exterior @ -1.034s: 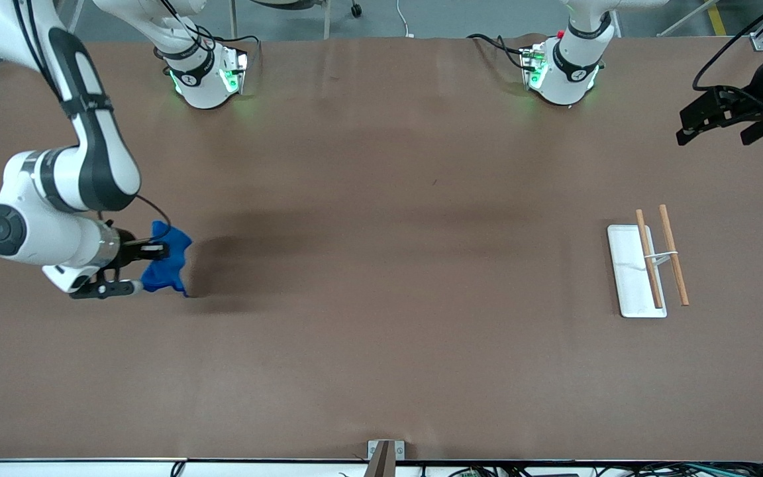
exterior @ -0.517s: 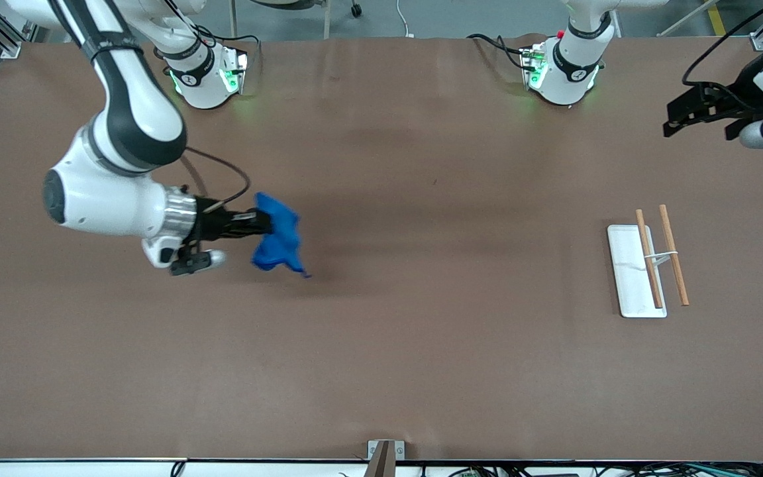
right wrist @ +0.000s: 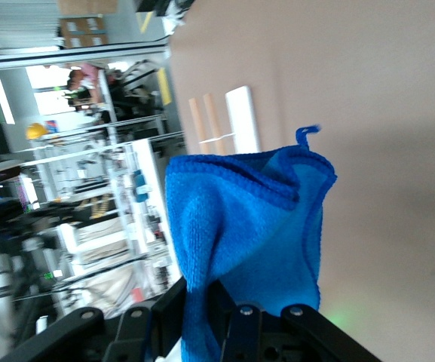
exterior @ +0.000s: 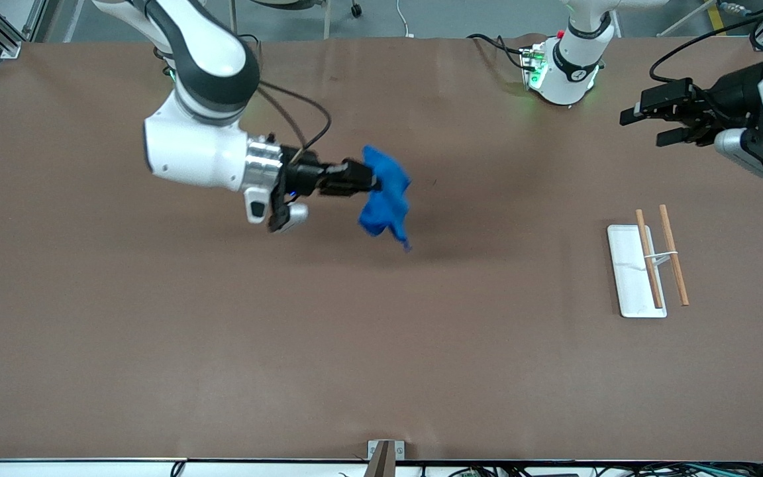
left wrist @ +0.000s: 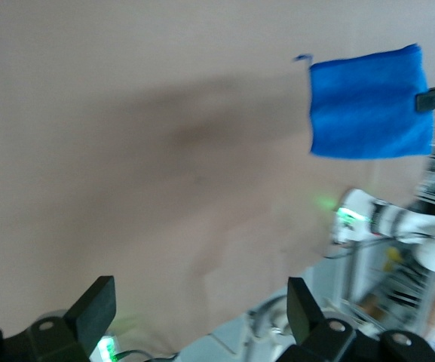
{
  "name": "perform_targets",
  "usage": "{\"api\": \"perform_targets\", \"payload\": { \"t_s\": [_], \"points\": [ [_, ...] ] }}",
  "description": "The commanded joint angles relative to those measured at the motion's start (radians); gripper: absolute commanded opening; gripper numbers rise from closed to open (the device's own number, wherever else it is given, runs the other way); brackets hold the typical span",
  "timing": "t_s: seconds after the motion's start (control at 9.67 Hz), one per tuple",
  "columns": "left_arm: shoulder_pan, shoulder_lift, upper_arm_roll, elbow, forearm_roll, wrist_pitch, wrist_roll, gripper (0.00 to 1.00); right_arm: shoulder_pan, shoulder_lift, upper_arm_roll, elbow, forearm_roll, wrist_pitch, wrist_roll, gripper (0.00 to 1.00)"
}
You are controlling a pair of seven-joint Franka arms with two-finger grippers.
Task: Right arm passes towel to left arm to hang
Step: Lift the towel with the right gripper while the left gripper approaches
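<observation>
The bright blue towel (exterior: 385, 195) hangs bunched from my right gripper (exterior: 363, 180), which is shut on it up in the air over the middle of the table. In the right wrist view the towel (right wrist: 247, 226) is pinched between the black fingers (right wrist: 168, 305), its small loop at one corner. My left gripper (exterior: 646, 120) is open and empty, in the air over the left arm's end of the table, pointing toward the towel. The left wrist view shows the towel (left wrist: 368, 105) far off and the open fingertips (left wrist: 96, 309).
A white tray (exterior: 628, 278) with two wooden rods (exterior: 673, 262) on a wire rack lies on the brown table toward the left arm's end. The two arm bases stand along the table's edge farthest from the front camera.
My right arm has swung the towel from the right arm's end of the table to over its middle. My left gripper has moved in toward the middle.
</observation>
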Motion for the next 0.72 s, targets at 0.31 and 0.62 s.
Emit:
{"api": "perform_targets", "payload": {
  "t_s": [0.31, 0.62],
  "points": [
    [0.001, -0.015, 0.034, -0.344, -0.357, 0.023, 0.228, 1.00, 0.014, 0.003, 0.083, 0.105, 0.369, -0.002, -0.007, 0.00],
    [-0.002, -0.035, 0.034, -0.472, -0.585, 0.050, 0.248, 1.00, 0.042, 0.032, 0.083, 0.135, 0.413, -0.001, -0.007, 0.00]
  ]
}}
